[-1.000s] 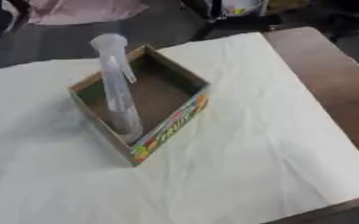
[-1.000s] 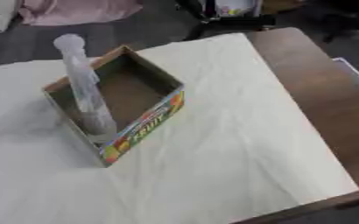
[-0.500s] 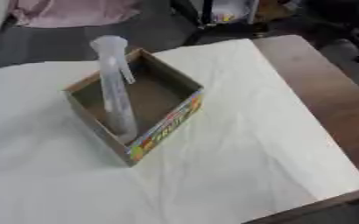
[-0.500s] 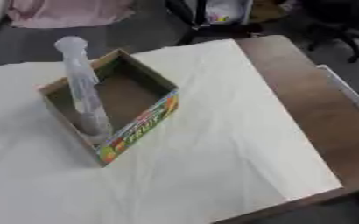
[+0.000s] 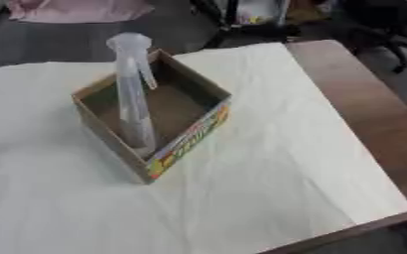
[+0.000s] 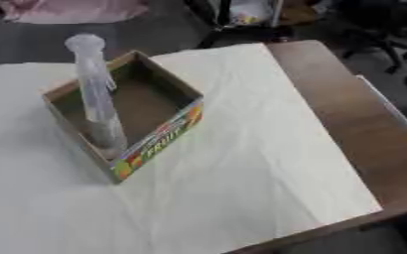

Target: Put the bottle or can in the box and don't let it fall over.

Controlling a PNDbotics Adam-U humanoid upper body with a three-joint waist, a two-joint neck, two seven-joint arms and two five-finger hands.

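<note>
White cloth covers most of the brown table under my head camera. Neither of my hands shows in either eye view, so I can't tell their pose or whether the fingers are open or curled. I see the clear spray bottle standing upright inside the open cardboard box, close to the near corner, its nozzle well above the rim.
</note>
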